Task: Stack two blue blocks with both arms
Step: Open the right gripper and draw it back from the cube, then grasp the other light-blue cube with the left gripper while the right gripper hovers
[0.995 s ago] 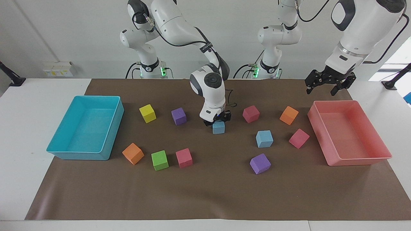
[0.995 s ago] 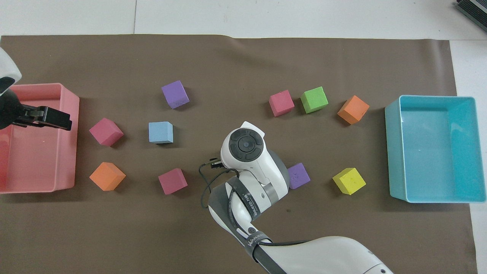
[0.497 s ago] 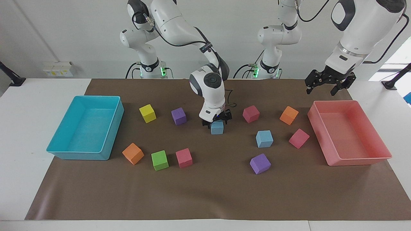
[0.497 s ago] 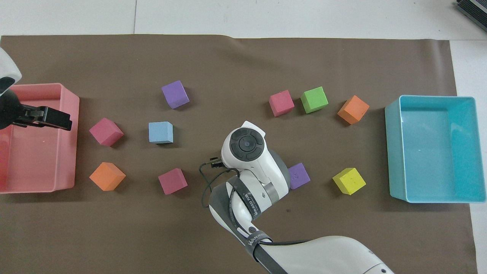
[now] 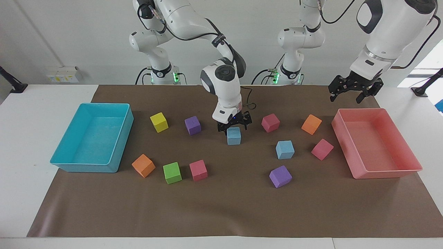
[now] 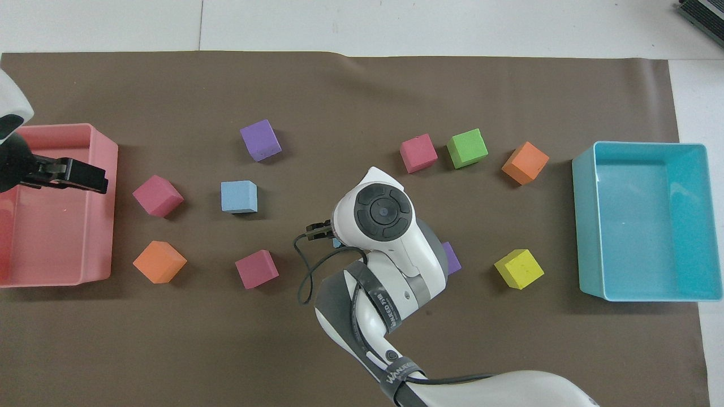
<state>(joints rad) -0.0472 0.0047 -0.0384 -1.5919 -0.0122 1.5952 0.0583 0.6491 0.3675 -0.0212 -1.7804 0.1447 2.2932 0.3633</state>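
Note:
One blue block [image 5: 234, 136] rests on the brown mat near the table's middle. My right gripper [image 5: 234, 125] hangs just over it, open, its fingertips to either side of the block's top. In the overhead view the right arm's wrist [image 6: 383, 212] covers all but a sliver of this block [image 6: 336, 243]. The second blue block [image 5: 285, 149] [image 6: 239, 196] lies toward the left arm's end, a little farther from the robots. My left gripper [image 5: 349, 92] [image 6: 90, 178] waits open in the air over the pink bin's edge.
A pink bin [image 5: 384, 172] stands at the left arm's end and a cyan bin [image 5: 86, 167] at the right arm's end. Several cubes lie around: yellow [image 5: 159, 122], purple [image 5: 192, 125], crimson [image 5: 270, 122], orange [image 5: 311, 124], another purple [image 5: 280, 176], green [image 5: 172, 172].
My right gripper has opened, let go of the blue block and risen a little above it. The block stays on the mat. The left arm has not moved.

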